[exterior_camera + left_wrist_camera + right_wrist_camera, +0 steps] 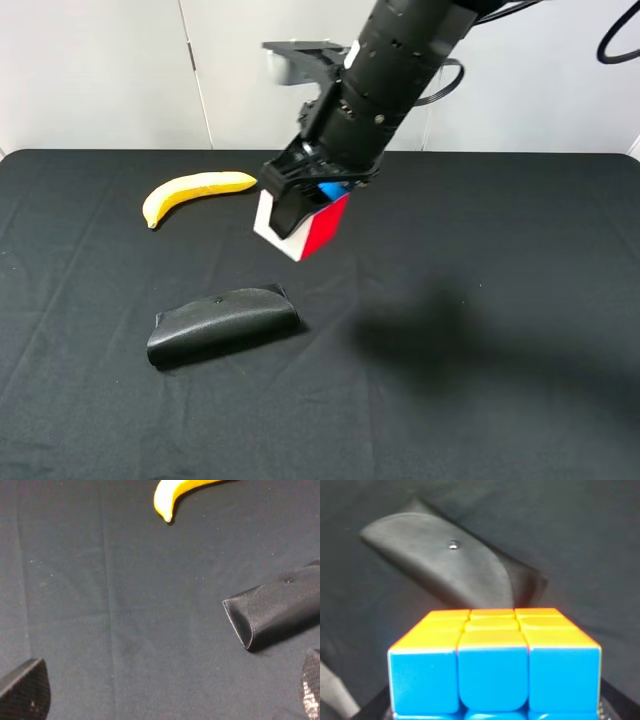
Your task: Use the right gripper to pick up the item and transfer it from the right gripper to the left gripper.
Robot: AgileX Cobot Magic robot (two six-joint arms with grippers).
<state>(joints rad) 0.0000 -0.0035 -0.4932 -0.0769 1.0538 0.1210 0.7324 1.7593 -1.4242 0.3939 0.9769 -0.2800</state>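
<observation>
My right gripper point(305, 212), on the all-black arm, is shut on the puzzle cube point(322, 228) and holds it tilted in the air above the black table, between the banana and the pouch. White and red faces show in the high view. In the right wrist view the cube point(492, 665) fills the foreground with blue and orange faces. My left gripper point(167, 695) is open and empty. Its two fingertips point(25, 692) show at the edges of the left wrist view, high over the cloth. The left arm is out of the high view.
A yellow banana point(195, 191) lies at the back left and also shows in the left wrist view point(175, 492). A flat black pouch point(222, 322) lies in front of the cube, seen from the left wrist point(280, 607) and from the right wrist point(445, 565). A black cloth point(500, 300) covers the table.
</observation>
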